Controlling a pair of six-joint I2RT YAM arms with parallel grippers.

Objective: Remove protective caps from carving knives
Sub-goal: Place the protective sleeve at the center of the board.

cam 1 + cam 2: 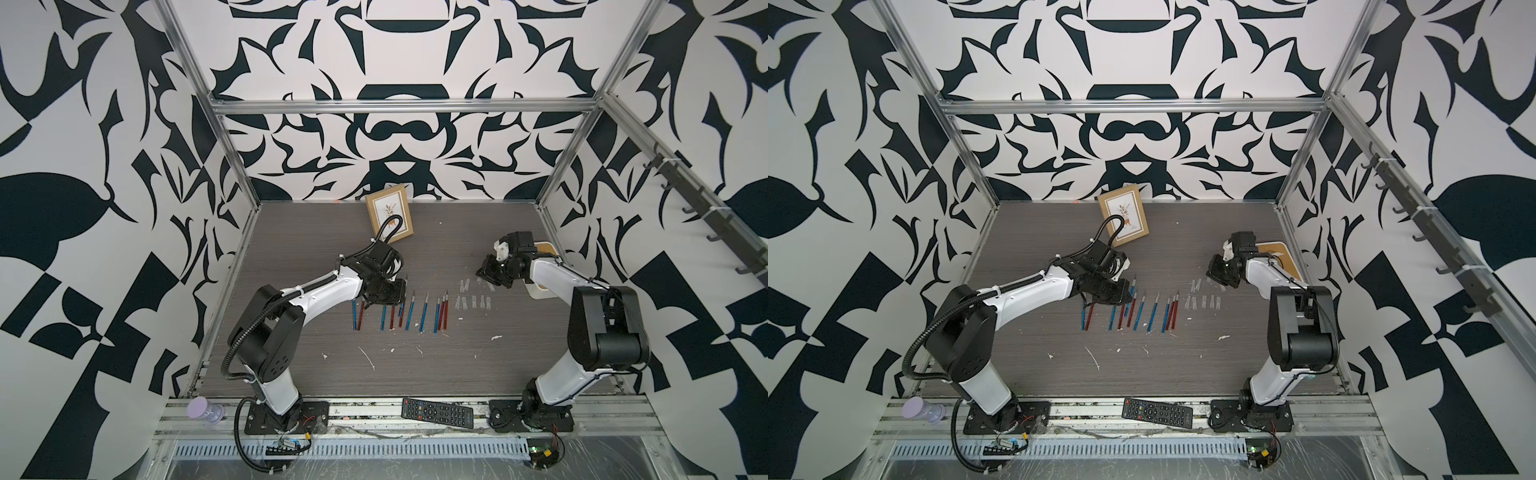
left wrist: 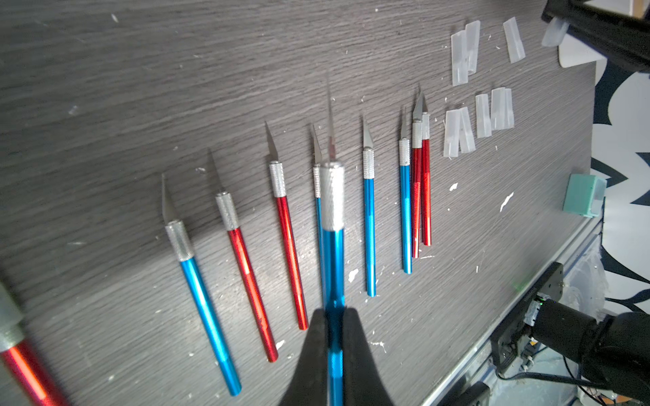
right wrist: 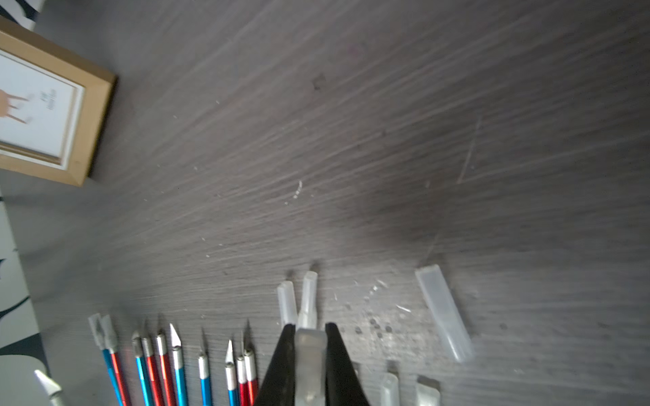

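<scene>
Left gripper [image 2: 334,313] clamped on a metallic blue-handled carving knife [image 2: 333,197], blade bare, raised over the row of red and blue knives [image 1: 415,311] on the grey wood-grain desk [image 1: 415,365]. Right gripper [image 3: 310,327] pinches one translucent whitish plastic cap [image 3: 310,355]. Loose caps [image 1: 473,300] lie just beside the row.

Grey wood-grain tabletop [image 1: 316,241], and it's speckled with white paint-like flecks [image 1: 368,358] toward the near side. Up by the far wall sits a light wooden picture frame with a white print [image 1: 390,216], turned askew. Down on the near aluminium rail [image 1: 365,419] a black rectangular remote control [image 1: 437,412] lies flat, buttons up. Well apart from it on the same rail, a lilac plastic jar [image 1: 205,409] stands upright. A white box with a tan lid [image 1: 547,250] stands near the table's right edge, and dark metal hooks [image 1: 706,208] line that wall. The left wrist view catches a small mint-green block [image 2: 584,195] at the table's edge.
</scene>
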